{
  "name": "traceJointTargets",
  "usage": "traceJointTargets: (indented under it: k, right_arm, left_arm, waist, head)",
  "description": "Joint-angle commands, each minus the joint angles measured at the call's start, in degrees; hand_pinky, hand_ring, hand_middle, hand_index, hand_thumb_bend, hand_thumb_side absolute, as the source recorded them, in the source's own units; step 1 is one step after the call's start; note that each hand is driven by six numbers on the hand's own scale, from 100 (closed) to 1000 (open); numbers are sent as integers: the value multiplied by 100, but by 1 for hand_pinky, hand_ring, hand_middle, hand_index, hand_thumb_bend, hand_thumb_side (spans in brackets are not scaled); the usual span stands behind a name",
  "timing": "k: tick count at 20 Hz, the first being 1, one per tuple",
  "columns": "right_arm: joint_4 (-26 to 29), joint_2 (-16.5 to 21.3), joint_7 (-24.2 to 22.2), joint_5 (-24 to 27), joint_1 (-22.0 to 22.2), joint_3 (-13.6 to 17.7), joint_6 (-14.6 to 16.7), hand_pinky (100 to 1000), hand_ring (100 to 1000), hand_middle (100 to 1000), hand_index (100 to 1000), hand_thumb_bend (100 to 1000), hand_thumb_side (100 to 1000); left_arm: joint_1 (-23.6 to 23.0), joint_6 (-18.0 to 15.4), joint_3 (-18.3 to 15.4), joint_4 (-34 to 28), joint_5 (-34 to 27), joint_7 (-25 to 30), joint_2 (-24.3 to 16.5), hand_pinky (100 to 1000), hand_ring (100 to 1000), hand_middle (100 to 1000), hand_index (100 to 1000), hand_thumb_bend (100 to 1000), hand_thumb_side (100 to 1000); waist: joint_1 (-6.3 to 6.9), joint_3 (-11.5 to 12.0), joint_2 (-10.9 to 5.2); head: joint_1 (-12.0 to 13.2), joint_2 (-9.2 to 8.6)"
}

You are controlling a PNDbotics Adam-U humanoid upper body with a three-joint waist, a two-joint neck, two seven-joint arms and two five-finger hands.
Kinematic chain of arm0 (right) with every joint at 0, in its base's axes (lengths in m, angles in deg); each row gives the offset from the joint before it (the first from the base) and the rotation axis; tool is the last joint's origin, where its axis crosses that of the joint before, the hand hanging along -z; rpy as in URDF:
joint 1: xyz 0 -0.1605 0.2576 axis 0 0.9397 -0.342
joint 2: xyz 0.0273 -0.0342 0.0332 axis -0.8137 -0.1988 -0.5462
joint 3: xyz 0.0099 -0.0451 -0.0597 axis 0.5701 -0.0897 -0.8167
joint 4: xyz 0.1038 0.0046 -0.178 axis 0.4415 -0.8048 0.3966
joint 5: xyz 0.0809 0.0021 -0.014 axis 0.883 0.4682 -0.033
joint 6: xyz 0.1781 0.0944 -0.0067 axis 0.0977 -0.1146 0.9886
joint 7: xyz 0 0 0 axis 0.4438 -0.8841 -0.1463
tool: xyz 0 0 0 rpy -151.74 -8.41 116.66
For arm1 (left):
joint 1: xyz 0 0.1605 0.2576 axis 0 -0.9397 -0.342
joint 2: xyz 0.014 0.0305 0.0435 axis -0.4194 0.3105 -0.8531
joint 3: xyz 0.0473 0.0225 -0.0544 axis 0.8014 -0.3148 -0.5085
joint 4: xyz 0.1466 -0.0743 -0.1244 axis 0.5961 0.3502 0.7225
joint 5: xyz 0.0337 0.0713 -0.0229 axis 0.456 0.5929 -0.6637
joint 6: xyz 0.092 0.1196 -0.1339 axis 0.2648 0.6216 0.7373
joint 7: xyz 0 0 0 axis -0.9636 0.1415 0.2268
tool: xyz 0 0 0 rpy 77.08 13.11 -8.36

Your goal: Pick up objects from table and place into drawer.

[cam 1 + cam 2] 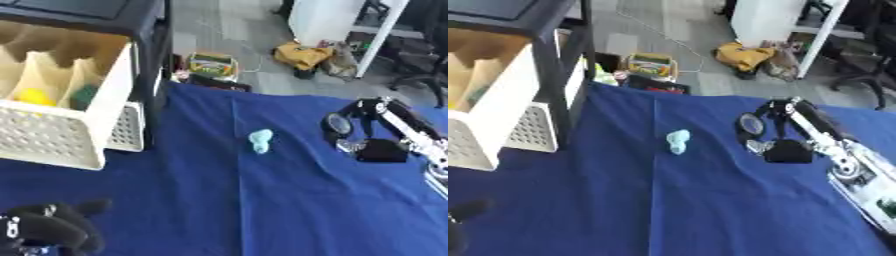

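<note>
Right hand [785, 145]: over the blue cloth [262, 200] at mid-right, arm entering from the right; fingers point sideways and curled in, holding nothing you can see.

Left hand [48, 230]: idle at the lower left corner, fingers relaxed, empty.

Item to collect: pale aqua object [260, 140], one only, lying near the table's middle, well apart from your right hand, on its left. Small, lumpy, soft-looking, longer than wide; finer shape cannot be made out.

Destination: cream drawer [105, 105], pulled out at upper left, divided into compartments, something yellow [35, 96] and something green [85, 95] already inside.

Advice: bring your right hand leftward, spread the fingers before descending, and close across the object's narrow width.
</note>
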Motion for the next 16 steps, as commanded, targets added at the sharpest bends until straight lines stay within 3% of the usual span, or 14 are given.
traceJointTargets:
  k: [1, 14, 16]
  right_arm:
    - [282, 309, 27, 166, -23, 117, -9, 703, 760, 234, 630, 359, 507]
    - [1132, 533, 54, 574, -93, 111, -112, 702, 755, 227, 625, 353, 576]
    - [1218, 537, 45, 624, -145, 86, -131, 702, 754, 227, 624, 341, 552]
  left_arm:
    - [19, 69, -25, -82, -98, -19, -16, 970, 432, 626, 770, 100, 847]
    - [-19, 322, -33, -82, -385, -45, -16, 960, 439, 625, 769, 100, 827]
    - [-19, 375, -31, -82, -411, -49, -7, 960, 438, 625, 769, 100, 829]
  waist:
    - [9, 1, -227]
    - [-116, 49, -604]
    - [-146, 73, -643]
  head:
    - [51, 45]
    - [96, 193]
    - [95, 210]
